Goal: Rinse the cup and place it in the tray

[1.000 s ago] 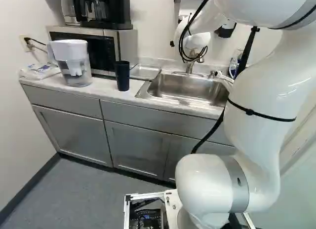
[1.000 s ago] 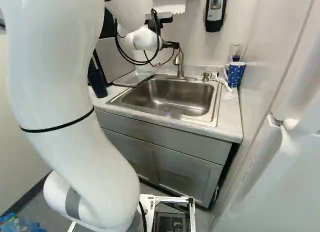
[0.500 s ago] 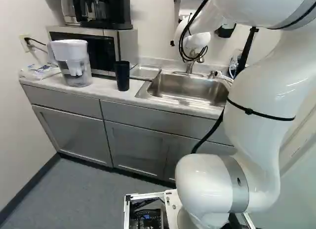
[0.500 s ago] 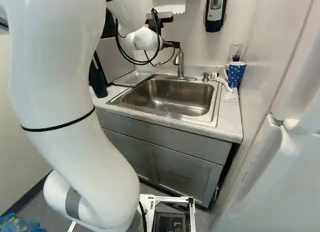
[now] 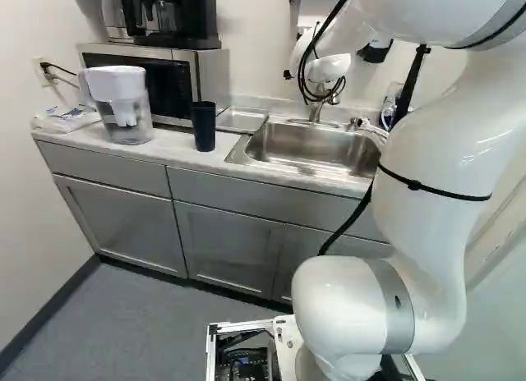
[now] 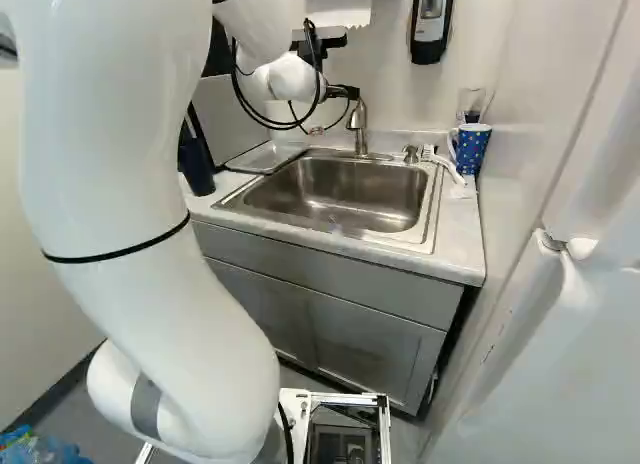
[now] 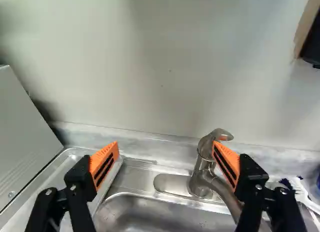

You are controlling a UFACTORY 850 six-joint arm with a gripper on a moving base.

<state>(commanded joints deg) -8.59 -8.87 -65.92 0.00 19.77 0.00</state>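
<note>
In the right base view my gripper (image 6: 345, 90) is up by the faucet (image 6: 359, 124), behind the sink. The wrist view shows the gripper (image 7: 166, 153) open, nothing held; one orange pad overlaps the faucet (image 7: 202, 177) in that view, and I cannot tell whether they touch. A tall dark cup (image 5: 204, 126) stands upright on the counter, left of the sink (image 5: 306, 149), away from the gripper. Between the microwave and the sink lies a shallow metal tray (image 5: 241, 120), also seen partly in the right base view.
A water pitcher (image 5: 123, 106) and a microwave (image 5: 156, 81) with a coffee maker on top stand left of the cup. Right of the sink are a blue dotted mug (image 6: 470, 147) and a white brush (image 6: 445, 165). A soap dispenser (image 6: 431, 24) hangs on the wall.
</note>
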